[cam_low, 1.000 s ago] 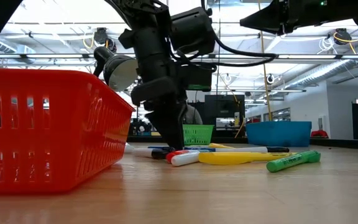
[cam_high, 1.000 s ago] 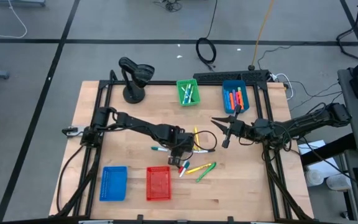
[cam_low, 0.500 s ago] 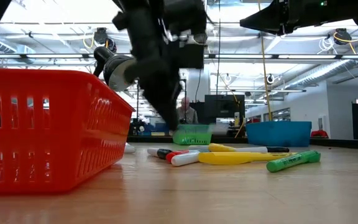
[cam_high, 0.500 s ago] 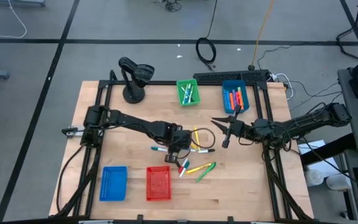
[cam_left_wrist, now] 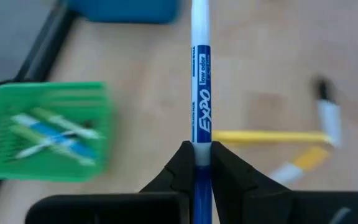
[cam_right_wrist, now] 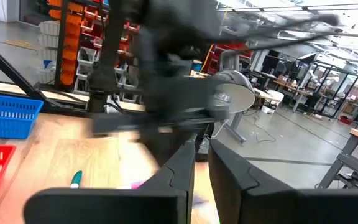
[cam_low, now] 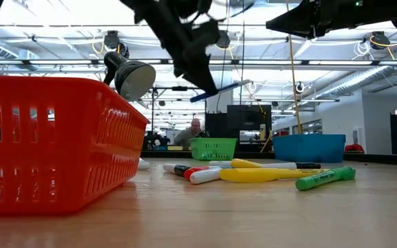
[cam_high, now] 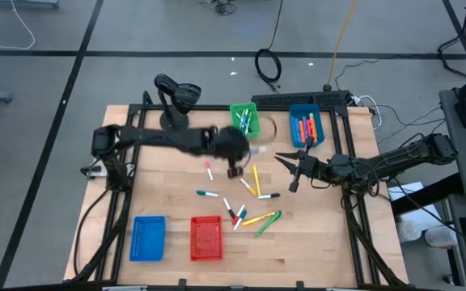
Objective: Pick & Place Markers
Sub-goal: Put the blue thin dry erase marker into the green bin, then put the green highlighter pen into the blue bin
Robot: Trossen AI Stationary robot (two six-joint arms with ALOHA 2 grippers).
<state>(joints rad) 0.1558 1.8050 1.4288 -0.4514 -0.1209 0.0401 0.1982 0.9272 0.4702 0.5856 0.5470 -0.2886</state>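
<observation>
Left gripper [cam_left_wrist: 196,163] is clamped on a blue-and-white Expo marker [cam_left_wrist: 201,93], carrying it above the table toward the green mesh basket [cam_high: 244,120], so next is lining up over it and letting go; right gripper [cam_high: 295,166] hangs midair, looks closed and empty.

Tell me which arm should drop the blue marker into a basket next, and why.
Left. The left gripper is shut on the blue marker, lifted above the table near the green basket. The right gripper hangs near the far blue basket with nothing visible between its fingers.
</observation>
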